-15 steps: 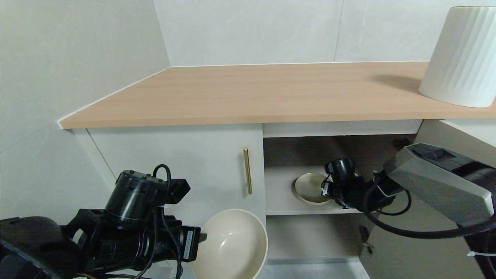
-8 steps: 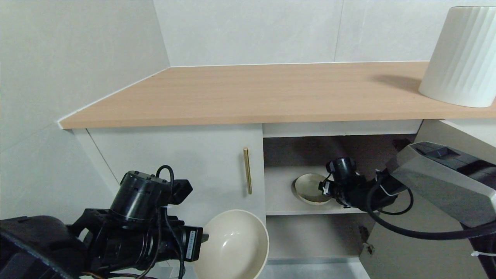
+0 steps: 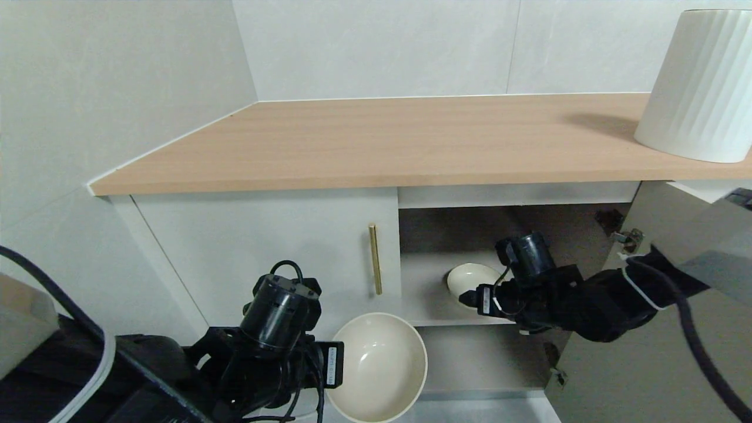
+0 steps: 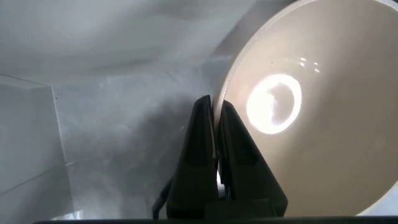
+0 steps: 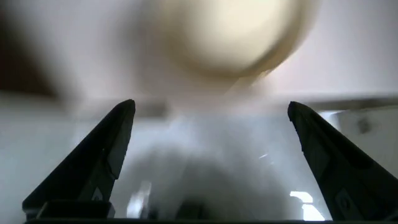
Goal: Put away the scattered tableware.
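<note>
A large cream bowl (image 3: 379,367) hangs low in front of the cabinet, below the shut left door, and my left gripper (image 3: 335,367) is shut on its rim. In the left wrist view the two fingers (image 4: 214,146) pinch the bowl (image 4: 311,118) edge. A small cream dish (image 3: 472,278) lies on the shelf (image 3: 423,294) inside the open right compartment. My right gripper (image 3: 464,298) sits just in front of that dish, at the shelf's front edge. In the right wrist view its fingers (image 5: 118,134) stand wide open with the dish (image 5: 233,34) beyond them.
A wooden counter (image 3: 376,141) tops the cabinet, with a white ribbed container (image 3: 699,88) at its right end. The left door carries a brass handle (image 3: 375,258). The right door (image 3: 652,346) is swung open beside my right arm. A lower shelf space (image 3: 476,358) lies under the dish's shelf.
My right gripper has drawn back out of the compartment, away from the small dish. My left gripper has shifted right with the large bowl, toward the open compartment.
</note>
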